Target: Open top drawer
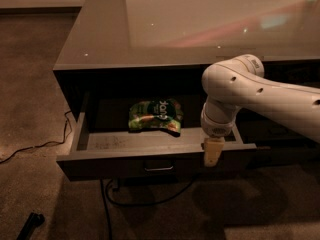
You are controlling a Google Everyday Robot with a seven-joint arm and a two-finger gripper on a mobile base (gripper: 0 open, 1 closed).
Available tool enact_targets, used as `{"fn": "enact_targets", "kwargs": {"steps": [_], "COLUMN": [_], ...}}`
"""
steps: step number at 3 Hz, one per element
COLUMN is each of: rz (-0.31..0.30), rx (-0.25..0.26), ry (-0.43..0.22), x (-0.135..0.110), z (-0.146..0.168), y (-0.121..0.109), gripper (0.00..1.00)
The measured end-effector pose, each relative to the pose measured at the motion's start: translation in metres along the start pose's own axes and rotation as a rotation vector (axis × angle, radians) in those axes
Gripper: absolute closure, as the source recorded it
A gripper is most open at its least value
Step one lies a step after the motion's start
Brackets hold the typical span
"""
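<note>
Your claw [212, 152] hangs from the white arm [260, 91], low over the right part of the drawer [110, 165] front, touching it or just beside it. You cannot tell whether the claw is apart or together. The drawer stands pulled well out beneath the glossy top [100, 39]. Its long axis runs left to right, its front and loop handle [159, 168] facing the camera. A green bag [155, 116] lies inside, towards the back. If the arm pushes inward, it could shove the drawer back in; lifting carelessly, it could snag the rim.
</note>
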State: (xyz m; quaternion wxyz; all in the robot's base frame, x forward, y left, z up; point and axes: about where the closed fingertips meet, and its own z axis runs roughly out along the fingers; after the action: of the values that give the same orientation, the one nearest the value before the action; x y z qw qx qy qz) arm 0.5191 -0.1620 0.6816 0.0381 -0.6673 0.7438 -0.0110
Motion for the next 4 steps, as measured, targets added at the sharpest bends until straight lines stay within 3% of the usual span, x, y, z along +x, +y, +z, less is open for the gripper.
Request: {"fn": "enact_targets", "kwargs": {"steps": [3,4], "rz": [0.035,0.037], "rx": [0.016,0.017], "ry": [-0.004,-0.002], "x": [-0.0004,0.0001], "z": [0.0064,0.0063], "y": [-0.0134,-0.0141], "gripper": [0.89,1.00]}}
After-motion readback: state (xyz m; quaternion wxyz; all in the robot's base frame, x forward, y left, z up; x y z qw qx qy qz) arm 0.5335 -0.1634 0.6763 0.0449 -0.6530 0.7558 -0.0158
